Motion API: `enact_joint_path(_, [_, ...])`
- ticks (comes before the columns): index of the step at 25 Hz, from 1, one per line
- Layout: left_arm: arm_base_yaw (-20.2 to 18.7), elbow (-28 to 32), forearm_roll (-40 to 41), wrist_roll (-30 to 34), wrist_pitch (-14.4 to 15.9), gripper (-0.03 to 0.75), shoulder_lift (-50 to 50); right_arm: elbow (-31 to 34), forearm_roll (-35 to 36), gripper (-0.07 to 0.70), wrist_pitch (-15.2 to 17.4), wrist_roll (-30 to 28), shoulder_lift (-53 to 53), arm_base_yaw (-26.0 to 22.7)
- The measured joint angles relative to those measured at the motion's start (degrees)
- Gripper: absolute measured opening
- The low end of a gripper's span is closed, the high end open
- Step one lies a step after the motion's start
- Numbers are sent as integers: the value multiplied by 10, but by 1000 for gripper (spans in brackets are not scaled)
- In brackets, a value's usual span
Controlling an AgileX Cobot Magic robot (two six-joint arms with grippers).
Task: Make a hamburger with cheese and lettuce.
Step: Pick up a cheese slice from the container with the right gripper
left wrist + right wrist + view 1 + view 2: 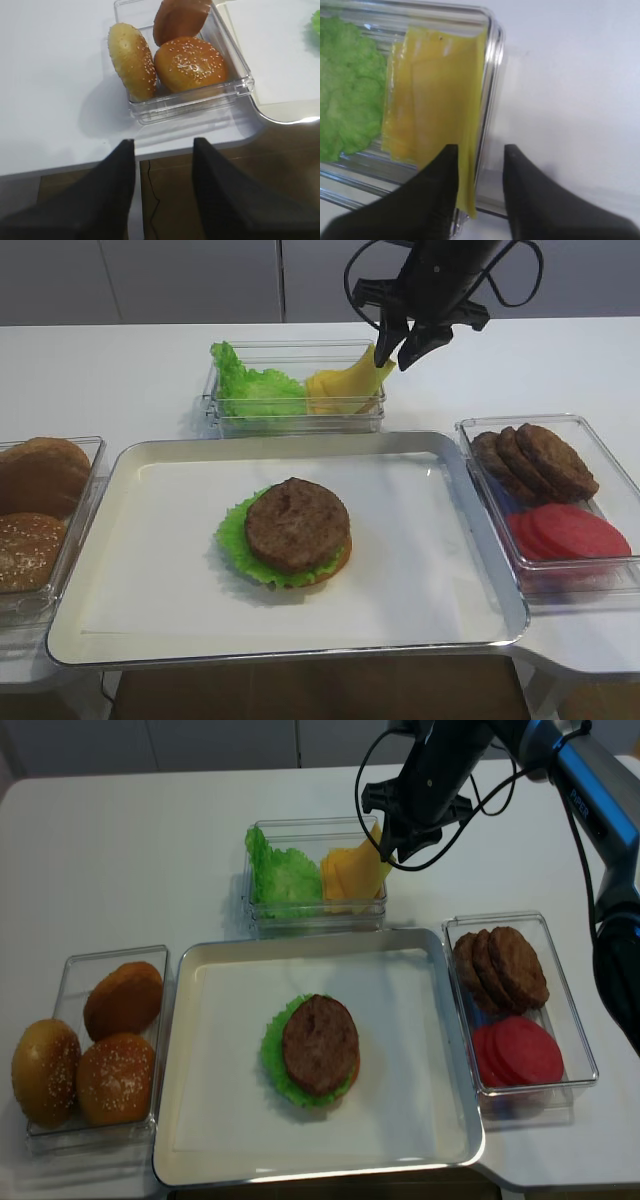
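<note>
My right gripper (480, 165), jaws apart, straddles the thin, floppy cheese (437, 100) slice's corner, where I would pinch it gently.

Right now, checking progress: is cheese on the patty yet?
No, the patty is bare on top; the cheese is in the back container.

A staged food-assembly bench in a lab or test kitchen: a plain white table (120, 370) set against grey cabinet fronts (180, 280), a steel tray (300, 645) at centre, and clear plastic bins (520, 1010) of sorted burger ingredients left, right and far, under a cabled black robot arm (440, 760).
</note>
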Motion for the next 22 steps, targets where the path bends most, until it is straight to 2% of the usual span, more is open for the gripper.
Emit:
enact_joint_path(3, [0,0,0,0,0,288,0,0,4,275,-6,0,0,0])
enact_joint_path(10, [0,0,0,0,0,288,0,0,14,284,-25,0,0,0])
enact_joint_path(22, [0,0,0,0,0,288,0,0,15,284,-30,0,2,0])
